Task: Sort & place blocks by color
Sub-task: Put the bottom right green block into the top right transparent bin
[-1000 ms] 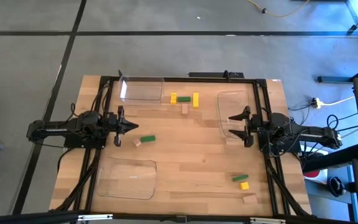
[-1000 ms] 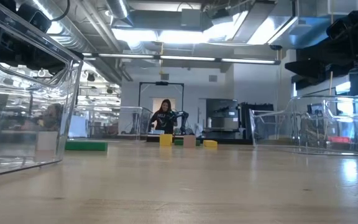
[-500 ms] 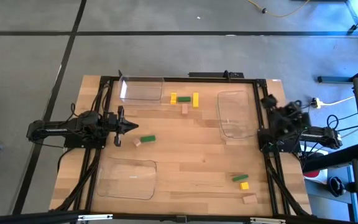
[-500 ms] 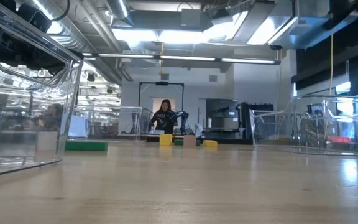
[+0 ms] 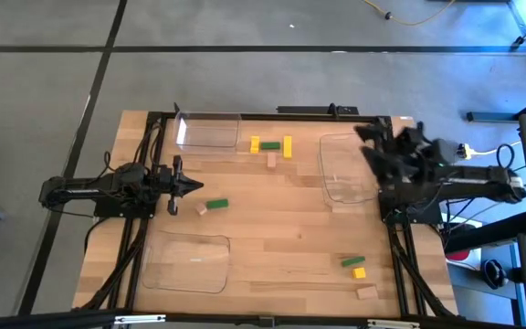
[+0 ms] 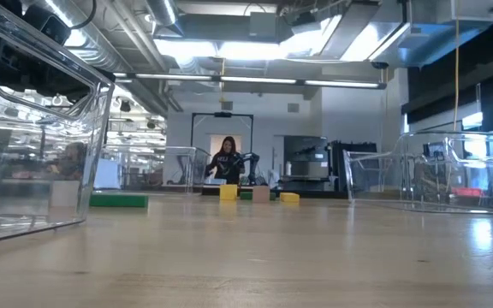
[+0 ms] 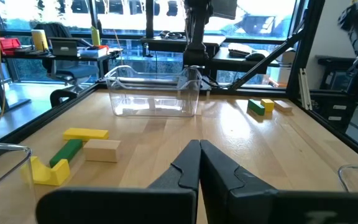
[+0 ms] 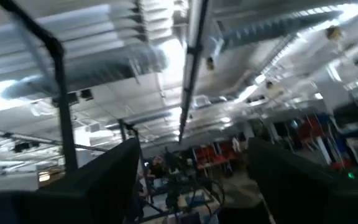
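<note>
Blocks [image 5: 271, 146] scattered on wooden table [image 5: 281, 247]; room apparently busy.

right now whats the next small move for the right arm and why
Probably swing the right gripper back down toward the near cluster of blocks, say the yellow block. It is open, holds nothing and is tipped up by the far right corner of the table, and no block seems to lie in a tray. The left gripper waits shut.

light: bright overhead strips | glare: clear trays [image 6: 41, 128] | right wrist: motion-blurred, perhaps overexposed
</note>
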